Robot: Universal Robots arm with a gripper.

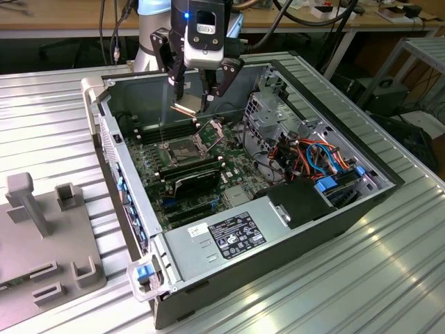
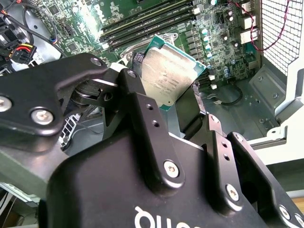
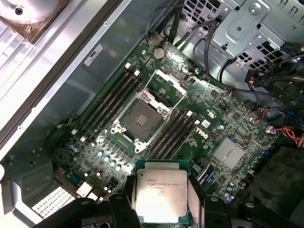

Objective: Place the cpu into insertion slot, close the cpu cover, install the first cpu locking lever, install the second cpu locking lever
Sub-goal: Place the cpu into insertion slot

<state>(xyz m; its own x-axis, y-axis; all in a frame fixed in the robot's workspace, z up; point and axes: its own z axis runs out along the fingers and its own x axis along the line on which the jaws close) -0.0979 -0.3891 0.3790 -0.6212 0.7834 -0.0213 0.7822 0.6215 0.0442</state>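
Exterior view, working from its left. A grey fixture block sits on the ribbed table, well apart from the job. Next comes the open computer case.

The gripper hangs over the board. Its fingers are clenched on two opposite edges of the cpu, which is up in the air, clear of the board. The insertion slot lies at 6 o'clock of the chip and is bare. The cpu cover stands raised at about 2 o'clock of the slot.

Handling, my judgement:
- The chip is light, thin and stiff, and its smooth metal top is likely slippery.
- Its underside and the slot's contacts are fragile, so I grip the edges only.

In the way:
- The memory slots flank the slot on both sides.
- The raised cover is close by.
- Rightward, around 2 to 3 o'clock, the drive cage and cable bundle are near but apart.
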